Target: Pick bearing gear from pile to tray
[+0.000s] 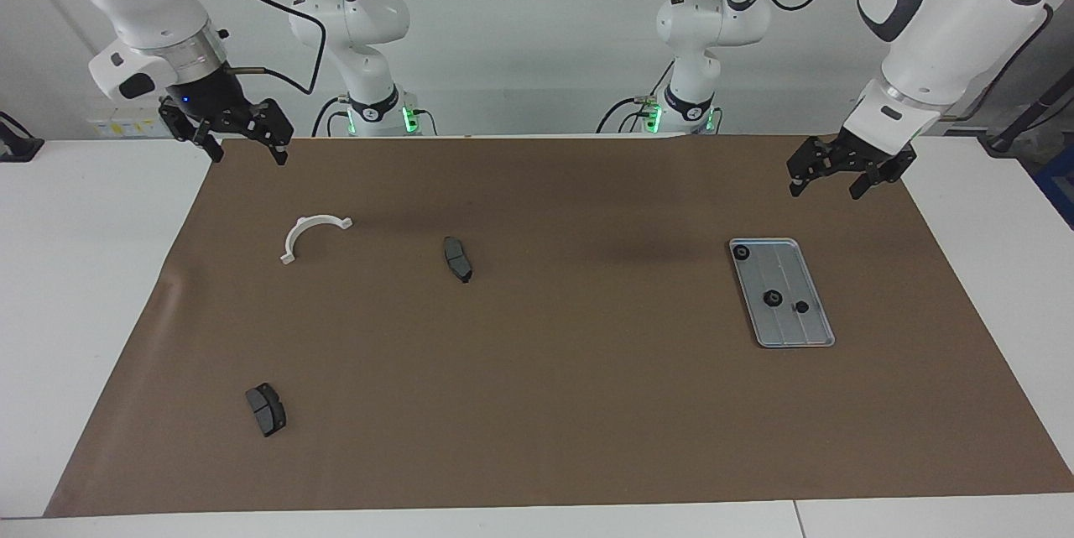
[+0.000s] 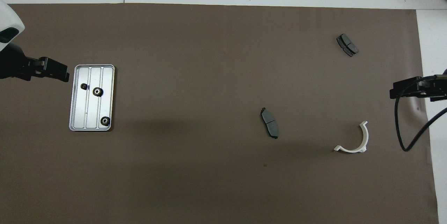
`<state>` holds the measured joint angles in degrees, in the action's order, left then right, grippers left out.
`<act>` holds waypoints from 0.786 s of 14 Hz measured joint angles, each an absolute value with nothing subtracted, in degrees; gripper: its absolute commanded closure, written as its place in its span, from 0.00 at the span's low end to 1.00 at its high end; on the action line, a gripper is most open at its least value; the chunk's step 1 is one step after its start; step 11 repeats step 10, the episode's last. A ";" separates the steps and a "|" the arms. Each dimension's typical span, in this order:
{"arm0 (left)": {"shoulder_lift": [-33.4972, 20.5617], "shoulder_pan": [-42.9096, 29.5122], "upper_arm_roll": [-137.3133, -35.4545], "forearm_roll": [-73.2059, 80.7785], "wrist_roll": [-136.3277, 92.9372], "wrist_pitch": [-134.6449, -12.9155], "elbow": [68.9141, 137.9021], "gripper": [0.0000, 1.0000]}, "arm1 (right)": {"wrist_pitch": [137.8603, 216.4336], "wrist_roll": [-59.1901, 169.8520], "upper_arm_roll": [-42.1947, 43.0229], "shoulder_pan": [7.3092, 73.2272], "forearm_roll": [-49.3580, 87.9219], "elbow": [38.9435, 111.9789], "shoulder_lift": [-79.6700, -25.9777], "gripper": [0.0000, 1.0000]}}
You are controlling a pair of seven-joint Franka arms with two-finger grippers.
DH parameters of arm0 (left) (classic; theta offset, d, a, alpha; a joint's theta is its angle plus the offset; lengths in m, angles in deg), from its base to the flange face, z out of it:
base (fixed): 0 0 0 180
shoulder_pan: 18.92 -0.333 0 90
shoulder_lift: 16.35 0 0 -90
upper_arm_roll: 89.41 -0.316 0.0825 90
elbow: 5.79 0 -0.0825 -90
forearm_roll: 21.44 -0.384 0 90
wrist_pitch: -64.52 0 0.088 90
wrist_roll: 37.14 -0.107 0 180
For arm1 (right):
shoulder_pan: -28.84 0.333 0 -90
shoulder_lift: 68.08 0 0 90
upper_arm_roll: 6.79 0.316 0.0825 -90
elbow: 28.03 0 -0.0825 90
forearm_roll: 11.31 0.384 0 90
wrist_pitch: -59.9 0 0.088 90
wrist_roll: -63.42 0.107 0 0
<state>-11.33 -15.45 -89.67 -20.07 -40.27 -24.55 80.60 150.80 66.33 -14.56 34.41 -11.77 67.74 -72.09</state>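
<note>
Gears, three I think, sit in the tray at the left arm's end. Left claw hangs spread wide near it; right claw also wide, empty, near the white bracket.

Three black gears lie in the tray; brake pads outside.

both franka arms wear glossy white rounded shells with dark grey oval caps and black joint bands. green lights glow at their bases. the black two-finger left gripper and black two-finger right gripper trail black cables; a small blue light, probably an indicator, shows above the right one.
</note>
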 measured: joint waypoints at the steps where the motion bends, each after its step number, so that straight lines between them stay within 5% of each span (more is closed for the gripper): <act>1: -11.33 -15.43 -89.52 -20.33 -40.27 -24.04 80.04 0.00 | 150.91 66.33 -14.56 34.41 -11.77 67.74 -72.09 0.00; 11: -11.42 -15.50 -89.49 -20.54 -40.27 -23.96 79.64 0.00 | 151.14 66.33 -14.37 34.46 -11.63 67.69 -72.13 0.00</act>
